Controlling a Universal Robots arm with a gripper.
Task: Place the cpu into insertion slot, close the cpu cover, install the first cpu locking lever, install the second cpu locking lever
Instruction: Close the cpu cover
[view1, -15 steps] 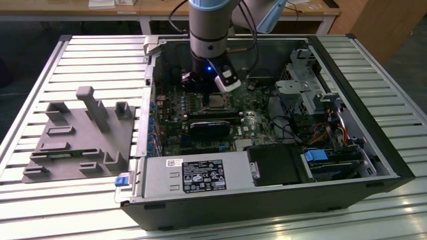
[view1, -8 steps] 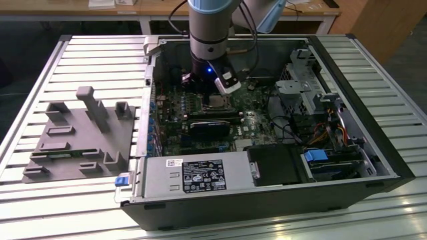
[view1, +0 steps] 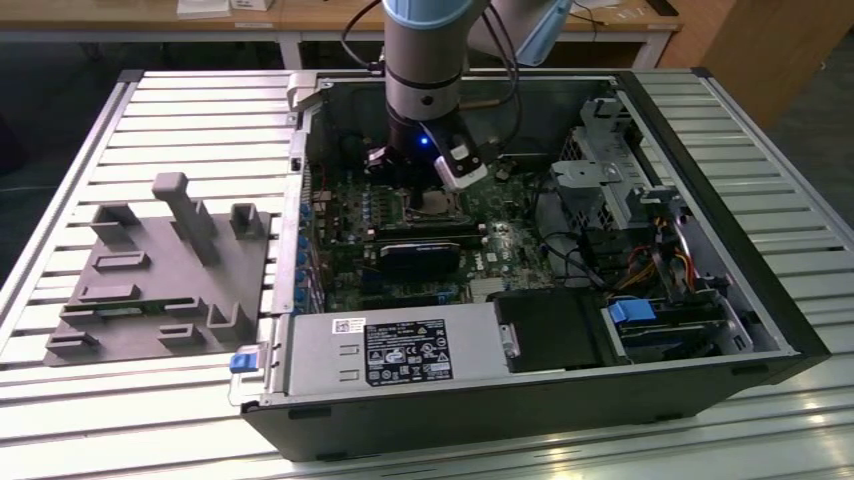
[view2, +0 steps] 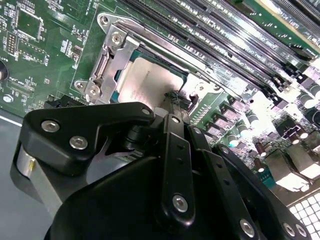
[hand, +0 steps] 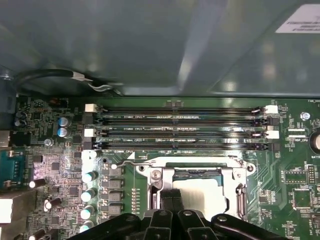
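Slatted metal table (view1: 160, 110), with a grey fixture (view1: 147, 280) on the exterior view's left beside the open PC case (view1: 534, 400). The arm (view1: 424, 60) reaches into the case. Memory slots (hand: 180, 125) sit just beside the insertion slot (hand: 197, 173). The cpu (hand: 202, 192) is seated in it, and the cpu cover (hand: 235, 175) lies flat around it. The gripper (hand: 172, 199) is pinched together, tips at the cpu's edge.

Silver cpu (hand: 200, 196) inside insertion slot (hand: 197, 173)

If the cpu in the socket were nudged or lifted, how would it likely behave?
The cpu looks thin, flat and metal-topped, so it is probably stiff, light and unlikely to roll. Its smooth top likely gives little grip. Ringed by the cpu cover, it would probably not slide sideways.
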